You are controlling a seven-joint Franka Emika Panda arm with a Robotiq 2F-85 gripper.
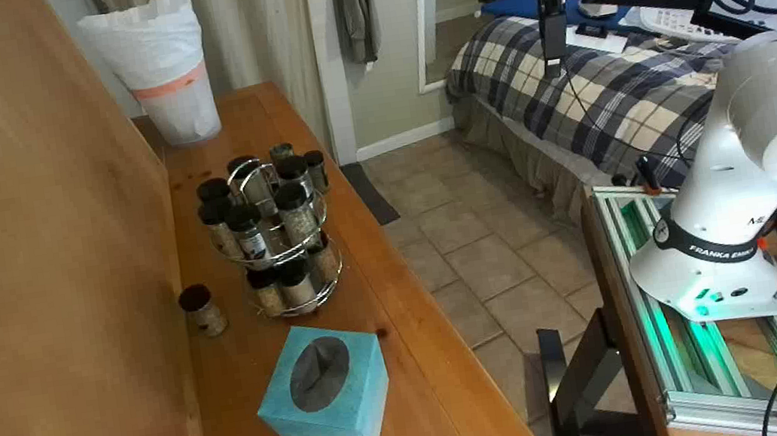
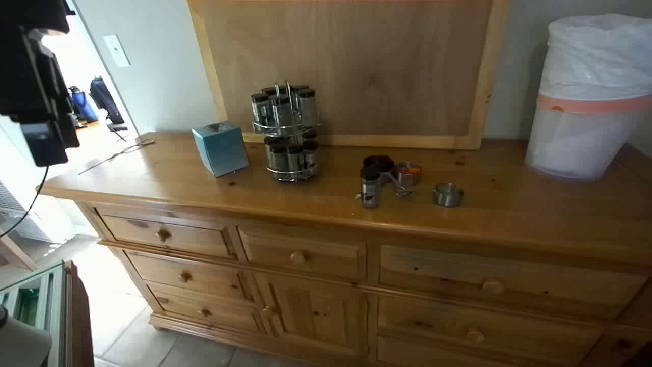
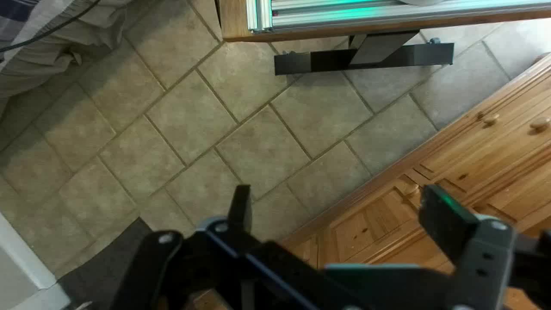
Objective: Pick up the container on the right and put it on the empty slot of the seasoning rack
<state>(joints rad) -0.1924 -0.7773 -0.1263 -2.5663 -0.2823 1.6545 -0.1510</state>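
The seasoning rack, a round two-tier chrome carousel of small dark-lidded jars, stands on the wooden dresser in both exterior views. A loose dark-lidded jar stands upright to the right of the rack, near the dresser's front. Another loose jar stands by the wooden back board. An empty slot cannot be made out clearly. My gripper is high above the floor, away from the dresser, and shows at the left edge of an exterior view. In the wrist view the gripper is open with nothing between its fingers.
A teal tissue box stands beside the rack. Behind the loose jar are a dark round item and a small cup. A metal cup is farther right. A white-lined bin stands at the dresser's end.
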